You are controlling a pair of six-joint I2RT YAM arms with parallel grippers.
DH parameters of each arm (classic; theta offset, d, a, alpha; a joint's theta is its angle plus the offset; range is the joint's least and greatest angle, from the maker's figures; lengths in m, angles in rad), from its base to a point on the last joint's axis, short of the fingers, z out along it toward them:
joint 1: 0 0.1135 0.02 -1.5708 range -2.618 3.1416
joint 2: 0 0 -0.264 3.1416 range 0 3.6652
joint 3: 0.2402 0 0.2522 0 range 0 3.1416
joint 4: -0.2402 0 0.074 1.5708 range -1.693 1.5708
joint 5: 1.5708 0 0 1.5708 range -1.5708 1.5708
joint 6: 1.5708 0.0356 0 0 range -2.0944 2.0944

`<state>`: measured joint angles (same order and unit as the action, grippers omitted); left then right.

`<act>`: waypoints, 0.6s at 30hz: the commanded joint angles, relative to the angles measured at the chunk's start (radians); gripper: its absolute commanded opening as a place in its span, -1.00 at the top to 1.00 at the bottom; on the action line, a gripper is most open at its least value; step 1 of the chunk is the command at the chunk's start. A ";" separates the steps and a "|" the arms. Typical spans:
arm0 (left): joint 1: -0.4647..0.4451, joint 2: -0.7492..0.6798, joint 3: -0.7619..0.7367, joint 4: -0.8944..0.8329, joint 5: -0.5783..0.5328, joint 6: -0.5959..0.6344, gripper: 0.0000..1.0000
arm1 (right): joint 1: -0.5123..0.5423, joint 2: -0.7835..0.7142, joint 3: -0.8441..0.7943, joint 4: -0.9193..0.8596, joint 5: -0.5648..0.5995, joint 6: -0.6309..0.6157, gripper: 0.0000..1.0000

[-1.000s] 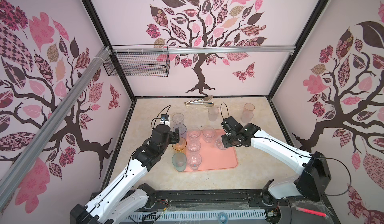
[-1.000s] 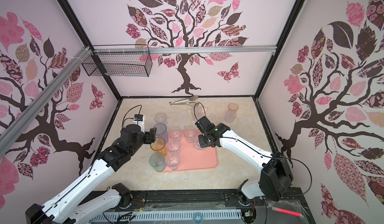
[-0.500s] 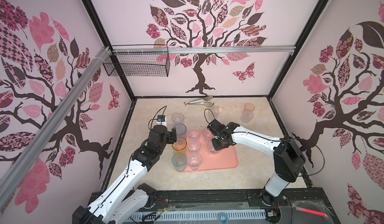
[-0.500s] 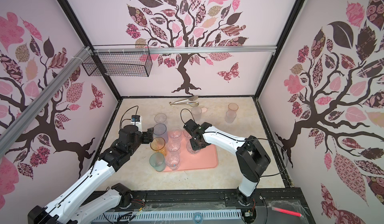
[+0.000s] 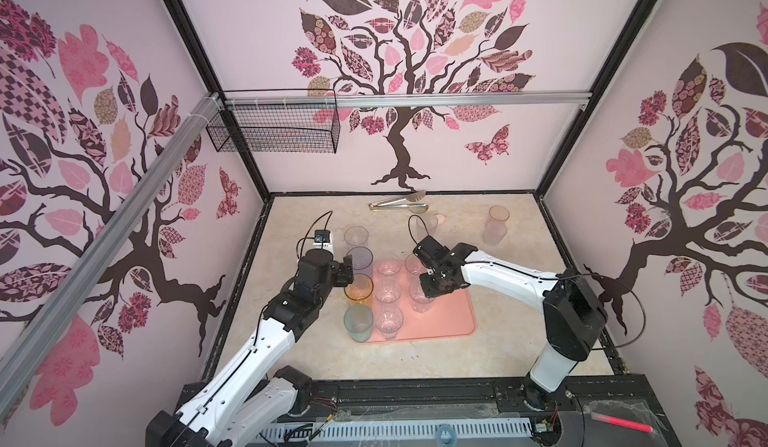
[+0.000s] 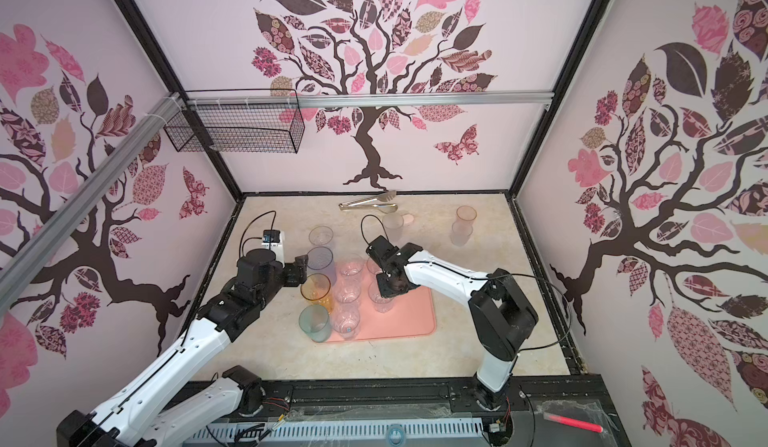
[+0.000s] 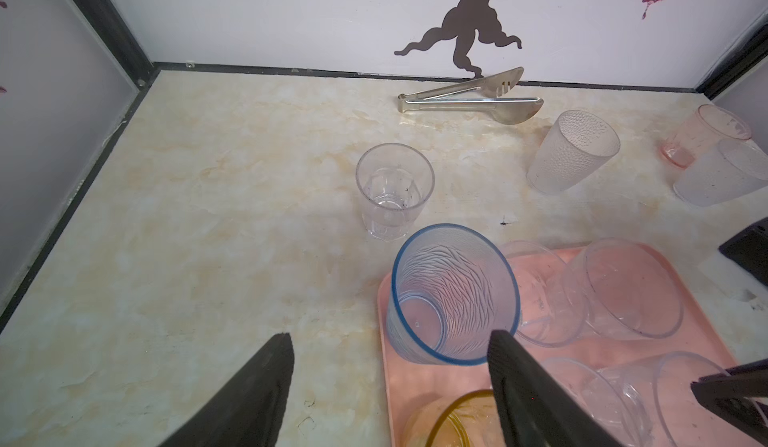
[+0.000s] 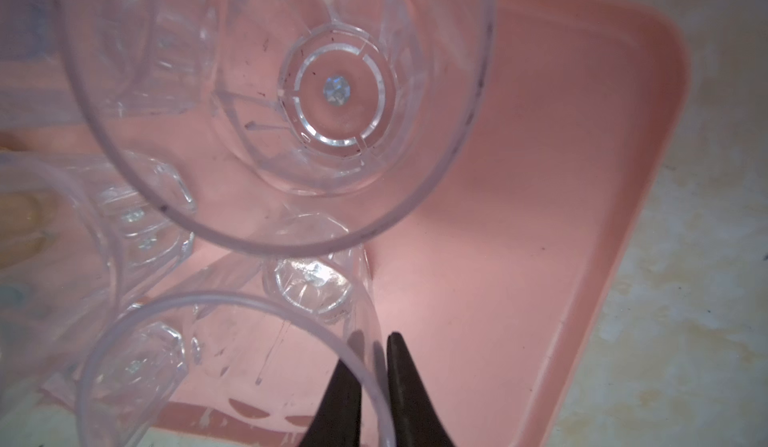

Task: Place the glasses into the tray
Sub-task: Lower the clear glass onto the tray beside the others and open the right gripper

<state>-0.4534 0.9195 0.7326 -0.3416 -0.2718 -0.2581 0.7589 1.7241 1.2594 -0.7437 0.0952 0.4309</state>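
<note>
Glasses (image 5: pixel 387 291) stand in rows on the tray (image 5: pixel 453 316); the right tool (image 8: pixel 374 341) pinches the rim of one clear glass (image 8: pixel 249 341), and the left tool (image 7: pixel 390 337) gapes wide beside the blue glass (image 7: pixel 453 295).

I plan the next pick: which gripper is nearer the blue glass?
Left. The left gripper stands open beside the blue glass; the right gripper is farther across the tray, pinching a clear glass by its rim.

The left arm (image 5: pixel 266 343) and right arm (image 5: pixel 505 275) are glossy white shells with black joints. Thin black cables (image 5: pixel 409 227) loop at each wrist.
</note>
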 commanded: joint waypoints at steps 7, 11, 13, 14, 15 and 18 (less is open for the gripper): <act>0.005 0.010 -0.018 0.002 0.007 0.002 -0.54 | 0.005 0.023 0.061 0.005 0.043 0.019 0.73; 0.004 0.011 -0.021 0.001 0.002 0.000 -0.54 | 0.004 0.023 0.051 0.027 0.046 0.022 0.74; 0.004 0.012 -0.021 0.001 0.002 0.000 -0.54 | 0.004 0.026 0.050 0.030 0.040 0.023 0.74; 0.004 0.014 -0.020 0.000 0.002 0.000 -0.54 | 0.004 0.028 0.047 0.030 0.039 0.024 0.74; 0.004 0.017 -0.020 0.001 0.002 -0.001 -0.54 | 0.004 0.028 0.045 0.030 0.037 0.025 0.74; 0.005 0.022 -0.018 -0.001 0.005 -0.001 -0.54 | 0.005 0.016 0.042 0.027 0.033 0.028 0.67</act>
<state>-0.4522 0.9356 0.7326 -0.3424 -0.2680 -0.2581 0.7589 1.7290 1.2839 -0.7158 0.1196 0.4492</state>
